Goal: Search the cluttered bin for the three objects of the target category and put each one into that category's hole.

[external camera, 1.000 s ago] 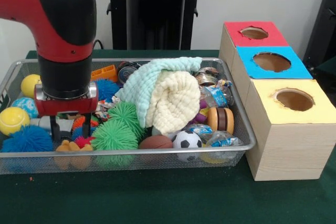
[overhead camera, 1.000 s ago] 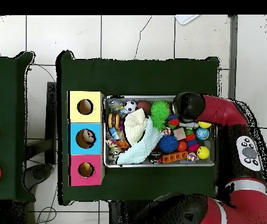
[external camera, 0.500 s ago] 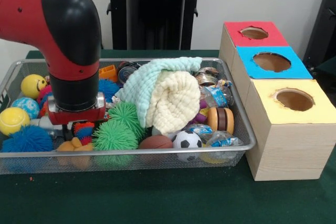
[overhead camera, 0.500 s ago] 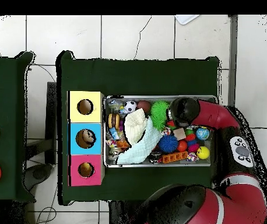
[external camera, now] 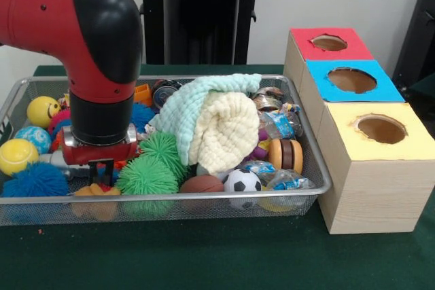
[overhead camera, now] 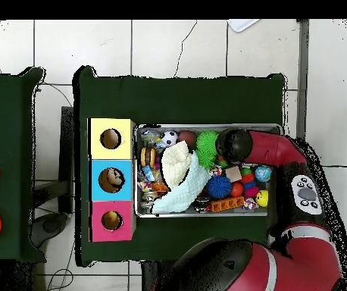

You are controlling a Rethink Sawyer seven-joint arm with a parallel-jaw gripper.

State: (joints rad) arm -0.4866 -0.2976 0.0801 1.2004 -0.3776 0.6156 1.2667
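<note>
I've got the arm plunging straight down, claw [external camera: 102, 172] low in the wire bin [external camera: 204, 197]; its grip I cannot tell. One lumpy orange-tan toy [external camera: 95, 191] sits right beneath it (only one visible). Three holes stand well off; the red-topped hole [external camera: 329, 43] is farthest.

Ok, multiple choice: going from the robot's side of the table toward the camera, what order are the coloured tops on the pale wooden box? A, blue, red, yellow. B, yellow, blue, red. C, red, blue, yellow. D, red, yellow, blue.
C: in the front view the round hole with the red cardboard top is farthest back, the blue-topped hole sits in the middle, and the yellow-topped hole is nearest the camera.
</note>
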